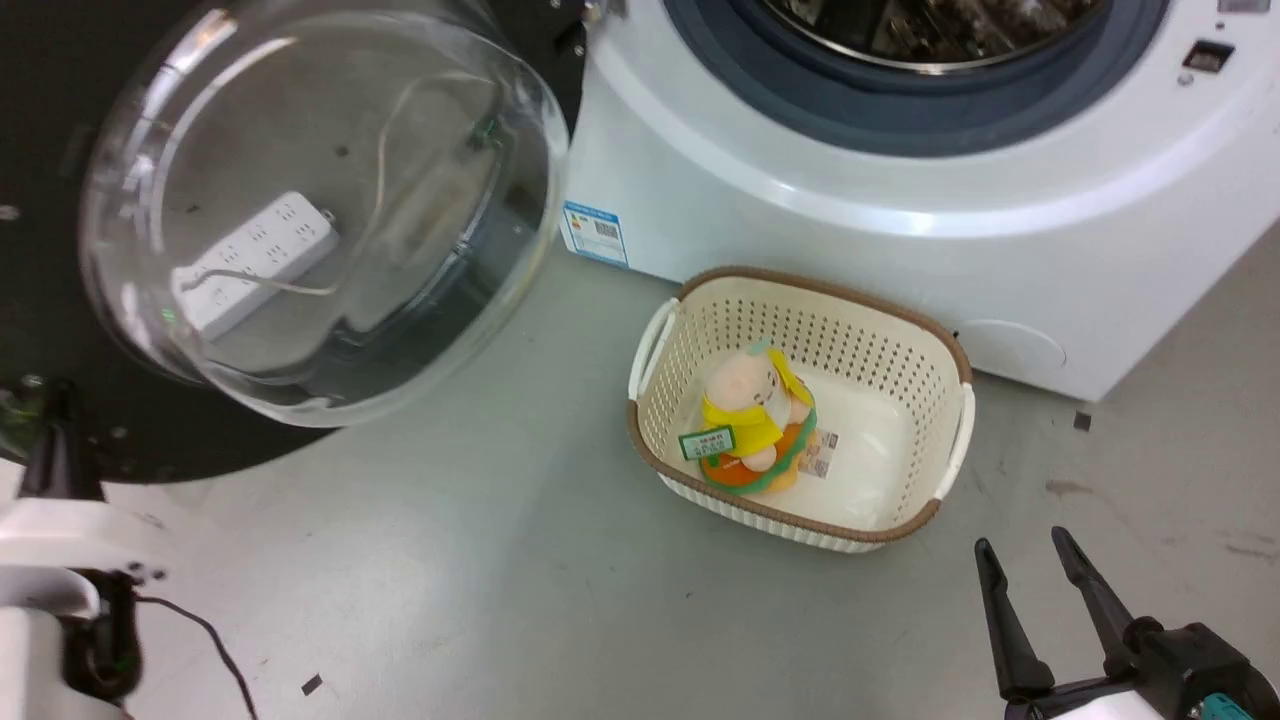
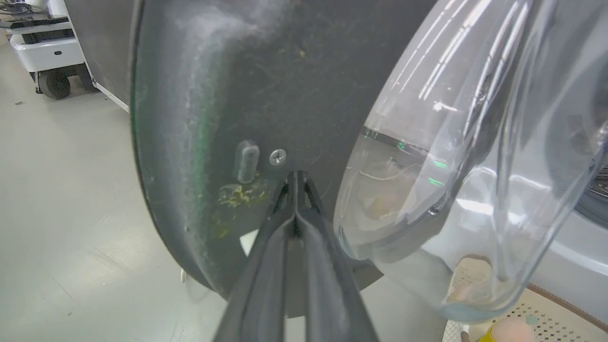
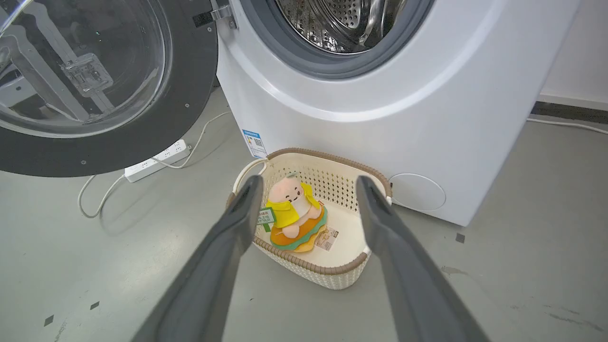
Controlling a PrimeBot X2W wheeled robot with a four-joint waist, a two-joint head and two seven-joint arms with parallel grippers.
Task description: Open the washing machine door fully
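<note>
Evidently we keep our left gripper (image 2: 295, 178) pinched shut to push as one blunt tip, set against the inner black face of the washing machine door (image 1: 300, 220). The door stands wide open, left of the washing machine (image 1: 800, 200). Our right gripper (image 1: 1022, 545) hangs open, idle.

The washing machine door (image 3: 142, 142) stands open at upper left, beside the white washing machine (image 3: 380, 118). At centre, the right gripper (image 3: 309, 183), fingers wide apart, frames a cream basket (image 3: 332, 278) holding a plush toy (image 3: 292, 209).
</note>
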